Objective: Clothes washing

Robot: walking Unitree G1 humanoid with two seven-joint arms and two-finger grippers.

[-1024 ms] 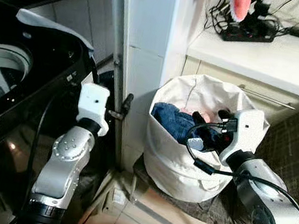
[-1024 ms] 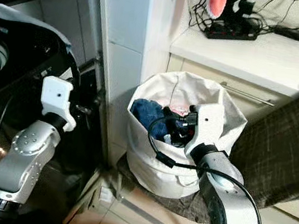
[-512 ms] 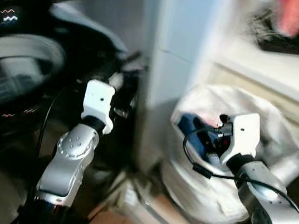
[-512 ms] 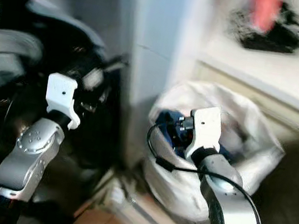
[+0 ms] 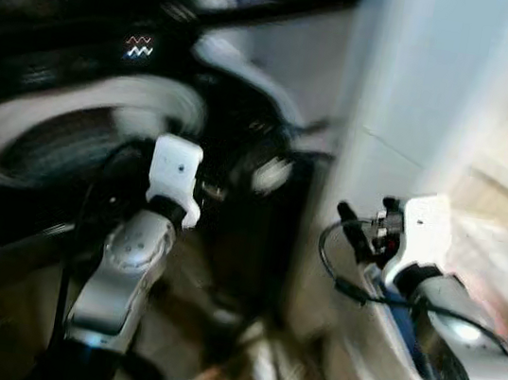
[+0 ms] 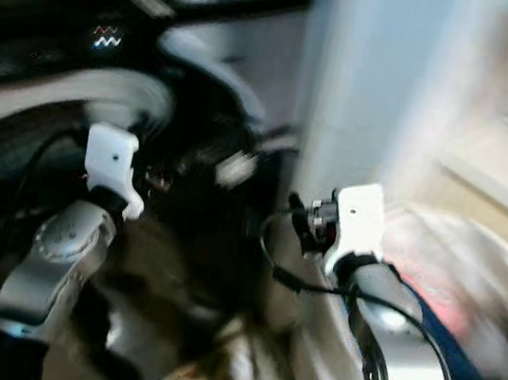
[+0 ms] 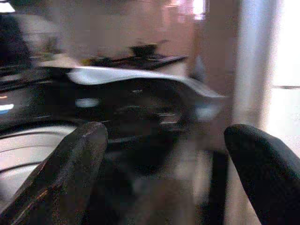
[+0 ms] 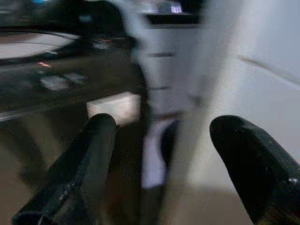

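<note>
The head views are blurred. A black washing machine [image 5: 63, 123] with a pale drum ring and a raised lid [image 7: 140, 79] stands to my left. At the lower right sits a white laundry bag [image 6: 332, 374] with blue cloth [image 6: 457, 368] inside. My left gripper [image 7: 164, 136] is held up in front of the machine, open, with nothing between its fingers [image 7: 79, 150]. My right gripper [image 8: 164, 126] is raised left of the bag, beside the white pillar, open and empty, its fingers [image 5: 352, 226] pointing toward the machine.
A white tiled pillar [image 5: 410, 108] stands between the machine and the bag. A pale counter [image 6: 504, 180] lies at the far right. The tiled floor [image 5: 235, 378] shows between my arms.
The camera has swung left, so the machine now takes up the left half and the bag has slid toward the right edge. Both arms stay raised with fingers apart.
</note>
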